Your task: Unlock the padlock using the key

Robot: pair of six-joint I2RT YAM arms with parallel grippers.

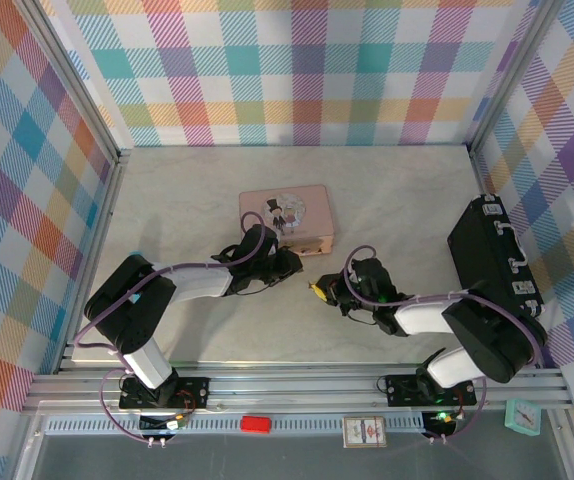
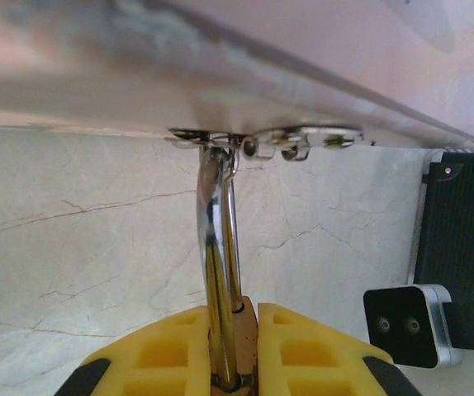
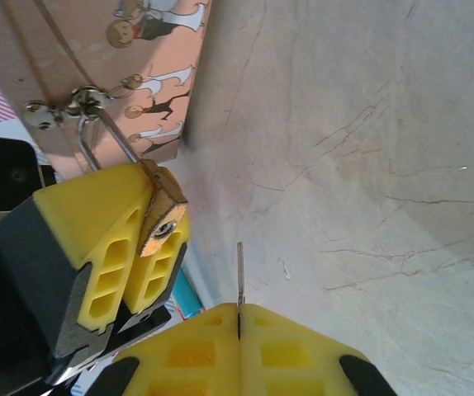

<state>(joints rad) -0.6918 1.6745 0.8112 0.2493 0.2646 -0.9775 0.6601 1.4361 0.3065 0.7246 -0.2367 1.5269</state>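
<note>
The brass padlock (image 2: 252, 346) is clamped between my left gripper's (image 2: 239, 320) yellow fingers. Its silver shackle (image 2: 218, 247) runs up through the clasp (image 2: 262, 139) on the pink tin (image 1: 285, 215). From the right wrist, the padlock (image 3: 161, 216) shows its keyhole end facing out, with the shackle (image 3: 105, 136) hooked in the tin's clasp. My right gripper (image 3: 239, 309) is shut on the thin grey key (image 3: 239, 276), whose blade sticks straight out, to the right of the padlock and apart from it. From above, the left gripper (image 1: 295, 262) and right gripper (image 1: 319, 290) sit close together by the tin's near edge.
A black case (image 1: 494, 255) lies along the right wall, seen also from the left wrist as a black case (image 2: 460, 223) at the right edge. Plaid walls close in the marble table (image 1: 187, 200) on three sides. Bare marble lies left and behind the tin.
</note>
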